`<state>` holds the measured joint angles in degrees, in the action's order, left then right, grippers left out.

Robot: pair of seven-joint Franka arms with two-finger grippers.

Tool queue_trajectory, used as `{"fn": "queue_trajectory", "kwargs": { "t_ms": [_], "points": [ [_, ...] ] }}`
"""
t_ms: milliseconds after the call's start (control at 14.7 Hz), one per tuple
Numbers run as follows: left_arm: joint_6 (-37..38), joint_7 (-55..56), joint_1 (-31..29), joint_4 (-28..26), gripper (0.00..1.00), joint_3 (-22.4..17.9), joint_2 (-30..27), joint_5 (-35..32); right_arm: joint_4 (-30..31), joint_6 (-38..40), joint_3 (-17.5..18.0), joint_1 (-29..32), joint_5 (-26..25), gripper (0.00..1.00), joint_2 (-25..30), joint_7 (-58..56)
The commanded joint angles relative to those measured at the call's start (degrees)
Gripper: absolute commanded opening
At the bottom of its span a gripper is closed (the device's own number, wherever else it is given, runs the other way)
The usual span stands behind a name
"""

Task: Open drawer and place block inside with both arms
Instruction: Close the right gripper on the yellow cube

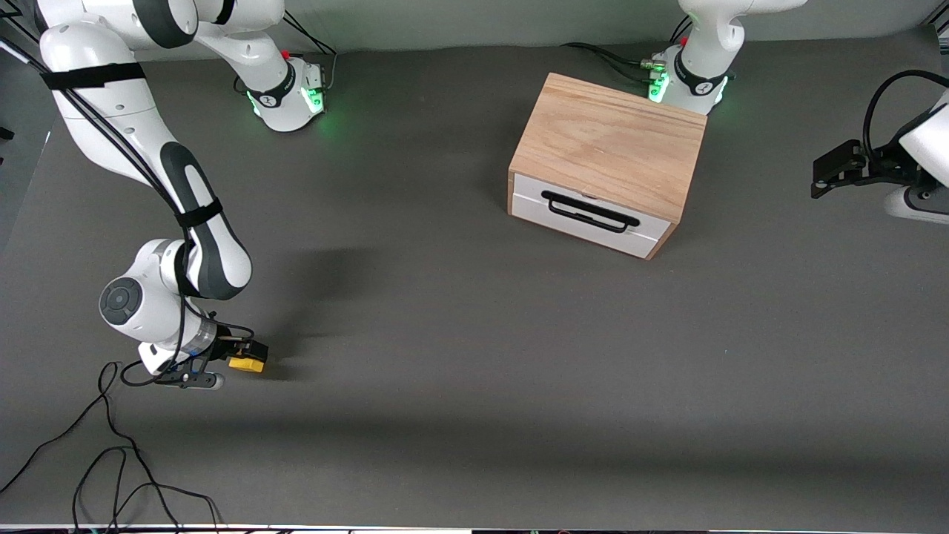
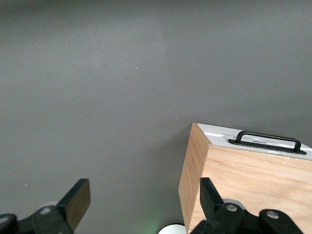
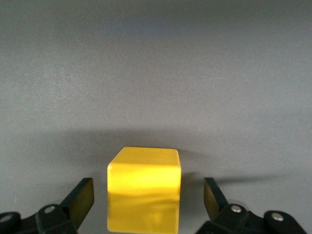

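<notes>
Right wrist view: block (image 3: 144, 187) btwn spread fingers (image 3: 80, 200) of right pincer (image 3: 146, 202).

Dark grey matte table (image 1: 474, 356) carries a light oak box cabinet (image 1: 612, 144) toward the left arm's end, and a small bright yellow cube (image 1: 246, 364) sits way nearer the camera, toward the right arm's end. Loose black cables (image 1: 111, 460) trail along that corner.

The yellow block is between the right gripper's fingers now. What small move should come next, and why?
Probably close the right gripper on the block. Its fingers stand open on both sides of the block, with gaps, so nothing is gripped yet. The drawer is shut, and the left gripper waits open in the air toward the left arm's end.
</notes>
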<state>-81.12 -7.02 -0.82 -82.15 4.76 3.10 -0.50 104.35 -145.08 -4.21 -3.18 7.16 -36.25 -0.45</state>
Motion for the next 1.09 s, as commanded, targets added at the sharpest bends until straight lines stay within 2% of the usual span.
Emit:
{"fn": "queue_trajectory", "kwargs": {
  "t_ms": [0,68,272,341,817,885,1022],
  "points": [
    [0.4,-0.4,-0.1,-0.6,1.0,0.1,-0.7,-0.6,-0.1,-0.8,-0.2,-0.2,1.2,1.0,-0.1,0.2],
    [0.4,-0.4,-0.1,-0.6,1.0,0.1,-0.7,-0.6,-0.1,-0.7,-0.2,-0.2,1.2,0.93,-0.1,0.2],
    [0.4,-0.4,-0.1,-0.6,1.0,0.1,-0.7,-0.6,-0.1,-0.7,-0.2,-0.1,1.2,0.39,-0.1,-0.3],
    [0.4,-0.4,-0.2,-0.6,1.0,0.1,-0.6,-0.6,-0.2,-0.7,-0.2,-0.1,1.2,0.29,-0.1,-0.5],
    [0.4,-0.4,-0.1,-0.6,1.0,0.1,-0.7,-0.6,-0.3,0.5,-0.2,0.0,1.2,0.28,1.4,-0.8],
    [0.4,-0.4,-0.1,-0.6,1.0,0.1,-0.7,-0.6,-0.3,2.5,-0.3,-0.2,1.0,0.28,3.8,-0.8],
    [0.4,-0.4,-0.2,-0.6,1.0,0.1,-0.6,-0.6,-2.7,11.3,-0.5,-0.4,0.4,0.27,8.0,-0.5]
  ]
}}
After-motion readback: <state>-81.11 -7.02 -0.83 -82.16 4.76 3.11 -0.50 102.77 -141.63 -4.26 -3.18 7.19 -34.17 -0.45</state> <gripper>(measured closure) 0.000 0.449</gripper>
